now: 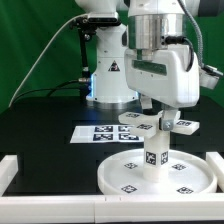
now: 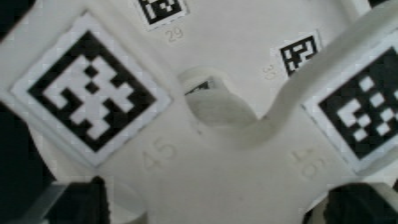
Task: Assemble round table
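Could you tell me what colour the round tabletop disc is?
White, with black-and-white square tags; the disc shows best in the exterior view.

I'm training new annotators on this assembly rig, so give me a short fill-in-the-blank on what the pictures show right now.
1. The leg stands ____ at the middle of the round disc.
2. The small flat base piece sits on ____ of the leg.
3. The marker board lies ____ the disc in the exterior view.
4. The gripper hangs directly ____ the base piece.

Missing words: upright; top; behind; above
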`<state>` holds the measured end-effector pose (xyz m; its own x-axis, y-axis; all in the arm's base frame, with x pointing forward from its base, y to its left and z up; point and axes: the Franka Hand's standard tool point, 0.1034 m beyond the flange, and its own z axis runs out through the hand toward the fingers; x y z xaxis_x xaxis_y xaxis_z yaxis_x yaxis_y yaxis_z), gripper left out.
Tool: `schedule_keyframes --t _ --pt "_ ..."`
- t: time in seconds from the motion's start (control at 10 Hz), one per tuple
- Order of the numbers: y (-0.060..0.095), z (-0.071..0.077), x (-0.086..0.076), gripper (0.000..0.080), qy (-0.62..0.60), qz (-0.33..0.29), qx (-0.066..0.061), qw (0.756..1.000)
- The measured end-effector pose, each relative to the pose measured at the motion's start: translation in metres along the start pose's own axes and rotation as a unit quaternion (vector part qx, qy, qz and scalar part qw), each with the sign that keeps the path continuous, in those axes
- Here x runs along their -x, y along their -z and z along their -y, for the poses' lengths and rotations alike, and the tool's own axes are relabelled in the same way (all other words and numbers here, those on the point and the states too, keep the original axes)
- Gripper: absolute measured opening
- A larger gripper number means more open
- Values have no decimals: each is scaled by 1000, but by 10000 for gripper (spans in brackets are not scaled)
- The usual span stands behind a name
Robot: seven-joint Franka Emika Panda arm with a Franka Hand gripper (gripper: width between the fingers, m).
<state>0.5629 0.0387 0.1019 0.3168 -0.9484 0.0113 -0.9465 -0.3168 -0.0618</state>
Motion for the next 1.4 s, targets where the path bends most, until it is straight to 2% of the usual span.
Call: schedule_keyframes --t 0.1,0.3,0.5,0.9,1.1,1.2,1.4 --pt "11 3 -1 641 48 6 -3 999" --pt "24 7 -6 647 158 8 -15 987" --pt "24 8 -1 649 299 5 -16 954" --pt "24 7 -4 649 416 0 -14 909" --pt "23 10 2 649 596 -7 -7 803" --pt "22 10 7 649 645 -5 -7 764" --pt "22 8 5 649 681 -12 -7 732"
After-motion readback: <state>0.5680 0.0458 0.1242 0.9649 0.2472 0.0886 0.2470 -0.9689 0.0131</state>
